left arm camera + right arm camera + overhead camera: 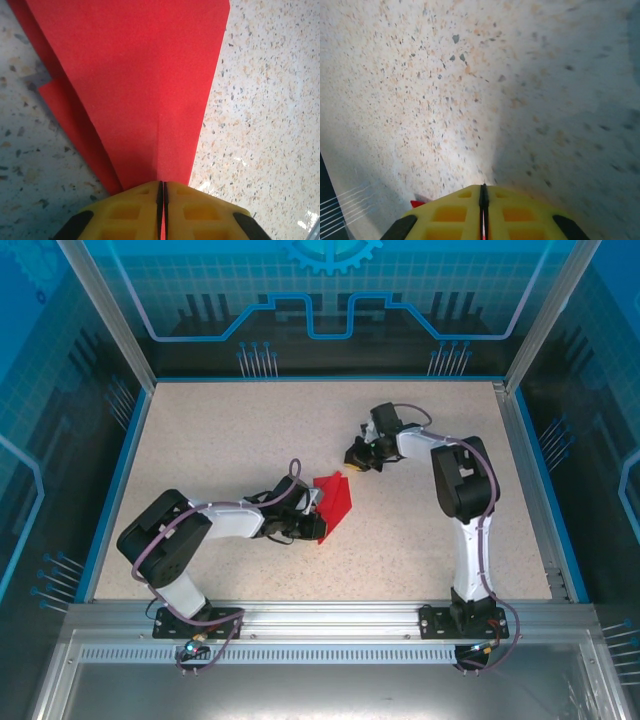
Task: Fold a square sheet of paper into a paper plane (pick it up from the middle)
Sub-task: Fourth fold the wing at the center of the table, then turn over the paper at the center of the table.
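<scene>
The square sheet of paper (337, 500) is bright red and folded into a tapered shape with a centre crease. It sits near the middle of the table, partly raised. In the left wrist view the paper (145, 75) narrows toward my left gripper (163, 184), whose yellow jaws are shut on its narrow end. From above, the left gripper (314, 512) meets the paper's left side. My right gripper (357, 454) hovers just beyond the paper's far corner, jaws shut and holding nothing. In its wrist view the right gripper (483, 187) faces bare table, with a small red corner of the paper (417, 203) at lower left.
The speckled table (230, 440) is bordered by a blue rim (128, 440) and aluminium frame posts. An aluminium rail (320, 615) with both arm bases runs along the near edge. The right arm's elbow (460, 480) stands to the right of the paper.
</scene>
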Action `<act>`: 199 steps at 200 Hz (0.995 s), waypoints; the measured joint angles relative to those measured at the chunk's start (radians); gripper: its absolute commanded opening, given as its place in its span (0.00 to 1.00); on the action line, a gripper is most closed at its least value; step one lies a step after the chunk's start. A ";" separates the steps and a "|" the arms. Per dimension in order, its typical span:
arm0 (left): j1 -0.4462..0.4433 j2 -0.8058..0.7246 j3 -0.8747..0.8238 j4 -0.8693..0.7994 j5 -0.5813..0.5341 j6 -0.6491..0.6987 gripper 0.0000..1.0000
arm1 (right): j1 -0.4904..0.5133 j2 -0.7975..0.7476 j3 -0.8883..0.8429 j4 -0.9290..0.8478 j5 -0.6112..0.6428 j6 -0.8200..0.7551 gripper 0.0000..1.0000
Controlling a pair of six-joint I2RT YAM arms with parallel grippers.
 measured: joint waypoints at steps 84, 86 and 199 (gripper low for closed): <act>0.002 -0.039 0.192 -0.214 -0.036 0.006 0.31 | 0.037 -0.310 -0.370 0.116 -0.095 0.021 0.37; 0.003 -0.040 0.196 -0.218 -0.038 0.007 0.31 | 0.039 -0.310 -0.373 0.117 -0.095 0.020 0.37; 0.066 0.032 0.262 -0.281 -0.155 0.053 0.39 | 0.121 -0.286 -0.418 0.234 -0.140 0.092 0.42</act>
